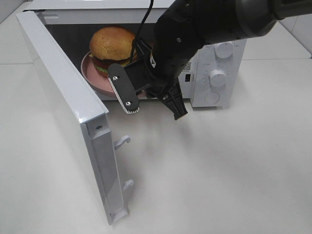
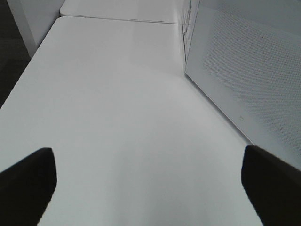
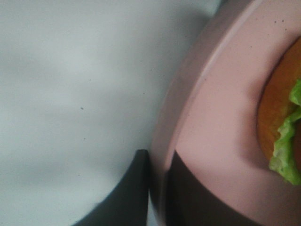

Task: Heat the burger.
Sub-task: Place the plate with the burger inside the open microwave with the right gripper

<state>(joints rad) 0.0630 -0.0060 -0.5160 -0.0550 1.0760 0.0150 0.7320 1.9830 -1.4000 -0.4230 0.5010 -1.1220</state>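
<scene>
Burger [image 1: 112, 43] on pink plate [image 1: 94, 79] w/in open microwave [image 1: 220, 95].

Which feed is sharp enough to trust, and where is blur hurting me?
Exterior high view: sharp, evenly lit, the burger clear, though the dark arm covers part of the plate. Right wrist view: too close, soft all over, plate rim and right claw blurred. Left wrist view: white table nearly featureless, left claw only dark smudges at the corners.

Right arm [image 1: 195, 29] covers plate [image 1: 95, 80] on the side nearest the microwave [image 1: 202, 97] dials [image 1: 218, 77], plus that cavity half. Dial labels too small. Right wrist view: burger [image 3: 275, 113] blurred, cropped. Left wrist view: left gripper [image 2: 146, 150] fingers cropped.
</scene>
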